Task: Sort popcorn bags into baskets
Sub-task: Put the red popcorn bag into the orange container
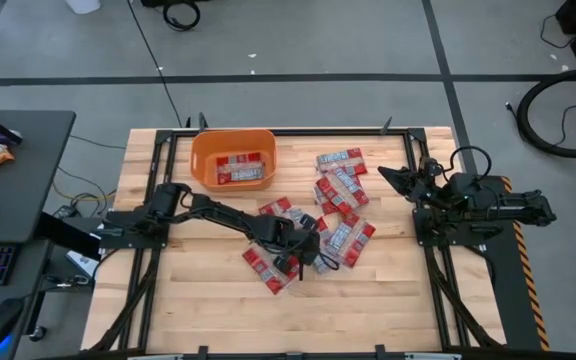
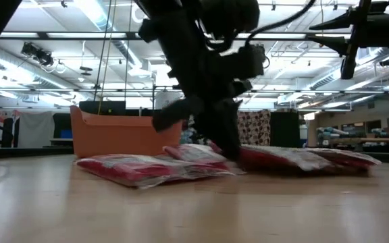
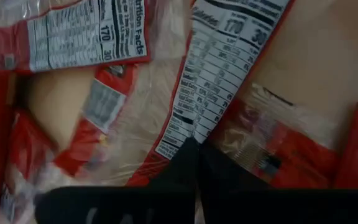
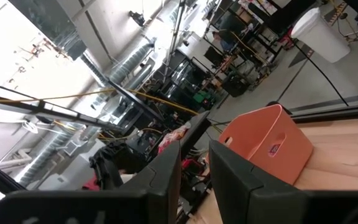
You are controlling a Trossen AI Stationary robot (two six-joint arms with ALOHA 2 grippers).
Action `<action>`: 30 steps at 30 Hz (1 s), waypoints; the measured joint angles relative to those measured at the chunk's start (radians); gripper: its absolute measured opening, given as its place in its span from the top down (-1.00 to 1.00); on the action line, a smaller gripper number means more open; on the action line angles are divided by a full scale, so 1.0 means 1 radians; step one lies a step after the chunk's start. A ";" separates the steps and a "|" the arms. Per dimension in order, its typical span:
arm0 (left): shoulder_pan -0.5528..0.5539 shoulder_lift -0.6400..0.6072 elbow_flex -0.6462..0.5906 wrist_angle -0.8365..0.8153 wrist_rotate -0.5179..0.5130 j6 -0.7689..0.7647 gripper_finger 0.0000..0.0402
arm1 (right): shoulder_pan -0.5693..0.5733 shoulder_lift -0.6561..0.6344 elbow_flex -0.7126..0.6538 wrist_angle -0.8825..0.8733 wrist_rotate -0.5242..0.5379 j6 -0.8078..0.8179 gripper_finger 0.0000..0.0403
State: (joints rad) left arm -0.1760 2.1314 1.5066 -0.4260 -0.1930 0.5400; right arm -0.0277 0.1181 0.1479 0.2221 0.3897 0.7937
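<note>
Orange tub (image 1: 200, 160), at the far left of the table, holds a few packets (image 1: 243, 168), so the sorting is judged begun but mostly still to do; the great share of the packets lies loose on the wood. Left gripper (image 1: 300, 268) is down in the near end of that loose heap (image 1: 333, 205), which runs from just beside the fingers away toward the far right. Its fingers are closed together, with a packet (image 3: 222, 93) lying right at the fingertips (image 3: 190, 163); whether an edge is actually pinched cannot be told. Right gripper (image 1: 400, 178) waits raised at the right edge, fingers partly apart and empty, well clear of the heap.

Views compared. Overhead alone gives the count and spread: tub contents against the scatter. Table-level shows what overhead cannot: the left gripper (image 2: 228, 145) has its tips at packet height, among the low flat packets (image 2: 147, 167), with the tub (image 2: 123, 135) standing behind. Left wrist alone shows the closed fingers and the nutrition panel just ahead of them. Right wrist shows only its own parted fingers (image 4: 160, 180), the tub (image 4: 266, 146) far ahead, and the room beyond.
</note>
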 joint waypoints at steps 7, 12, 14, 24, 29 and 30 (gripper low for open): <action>0.020 -0.148 -0.001 -0.116 0.000 -0.097 0.99 | 0.000 0.000 0.000 0.000 -0.020 -0.002 0.56; 0.023 -0.270 0.000 -0.229 -0.004 -0.233 0.99 | 0.000 0.000 0.000 0.001 -0.022 -0.009 0.56; 0.021 -0.312 0.000 -0.277 -0.018 -0.279 0.99 | 0.000 0.000 0.000 0.000 -0.022 -0.010 0.56; 0.036 -0.499 0.001 -0.488 -0.192 -0.448 1.00 | 0.000 0.000 0.000 0.001 -0.021 -0.038 0.56; 0.085 -0.550 -0.020 -0.617 -0.288 -0.495 1.00 | 0.000 0.000 0.000 0.001 -0.021 -0.038 0.56; 0.101 -0.561 -0.035 -0.627 -0.303 -0.503 1.00 | 0.000 0.000 0.000 0.001 -0.020 -0.037 0.56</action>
State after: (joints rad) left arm -0.0747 1.5701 1.4712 -1.0528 -0.4962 0.0372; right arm -0.0277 0.1181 0.1478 0.2230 0.3695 0.7562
